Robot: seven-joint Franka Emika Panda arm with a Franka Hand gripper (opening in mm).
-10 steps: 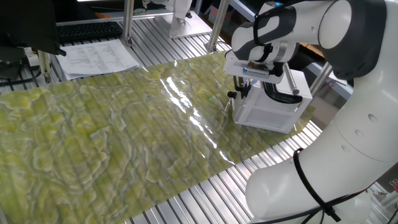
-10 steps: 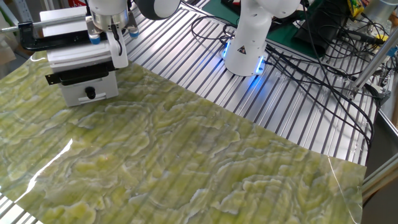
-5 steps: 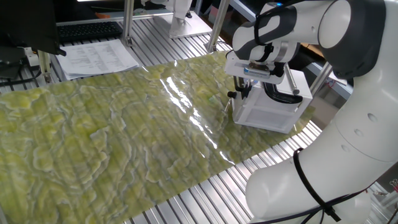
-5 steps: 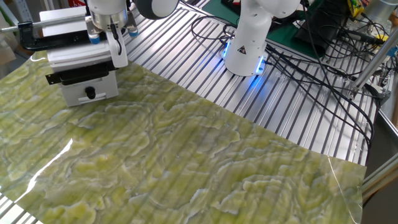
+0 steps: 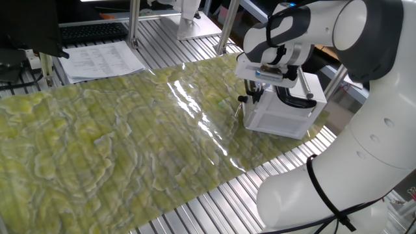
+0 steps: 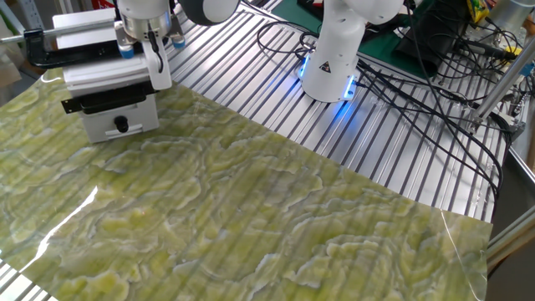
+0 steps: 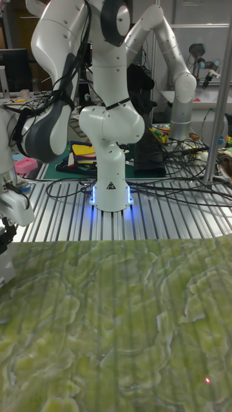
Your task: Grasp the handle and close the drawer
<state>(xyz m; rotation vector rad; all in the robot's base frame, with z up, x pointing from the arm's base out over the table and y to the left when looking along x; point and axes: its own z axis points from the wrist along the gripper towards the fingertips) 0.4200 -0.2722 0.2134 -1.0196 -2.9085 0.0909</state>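
a: looking at the other fixed view, i see the white two-finger gripper (image 6: 155, 65) hanging down over the front of the small white plastic drawer (image 6: 107, 80), which sits shut in the compact white cabinet (image 6: 117, 121) at the far corner of the green marbled mat (image 6: 251, 217).

b: and the thin black u-shaped handle (image 5: 242, 99)?

a: from the one fixed view it shows as a dark bit at the drawer front, right by the fingers. whether the claw is clamped on it, i cannot tell. a black clamp (image 6: 38, 48) sits on top of the cabinet.
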